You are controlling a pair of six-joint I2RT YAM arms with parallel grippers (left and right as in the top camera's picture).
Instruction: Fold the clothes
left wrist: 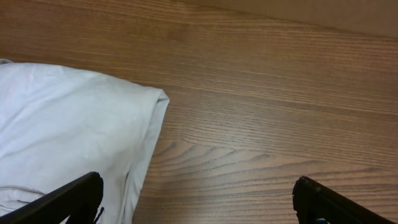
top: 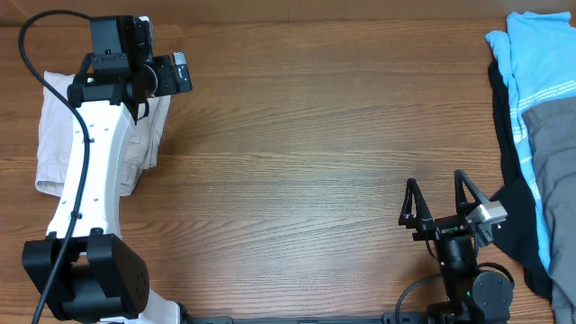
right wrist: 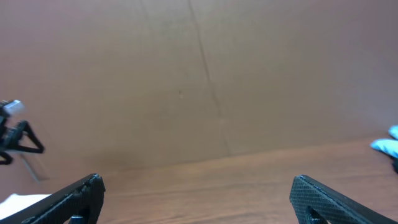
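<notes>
The left hand (left wrist: pixel 196 183) hangs wide open and holds nothing. Its left finger is over the cloth and its right finger over bare wood. Just below it lie the shorts (left wrist: pixel 68 124), a pale beige bundle with a rounded folded corner, at the far left of the surface (top: pixel 297 135), partly under the left arm.

The right hand (top: pixel 438 202) is open and empty too, moving near the front edge, well apart from the shorts. Beyond it, at the right edge, lies a pile: a light blue striped garment (top: pixel 531 63), a grey garment (top: pixel 553 135) and a black garment (top: pixel 513 207).

The shorts look already doubled over, so the step is probably a last fold or a clean release. For a fold, pinch every layer at the corner and carry it flat across; otherwise lift straight up so no finger snags the cloth.
</notes>
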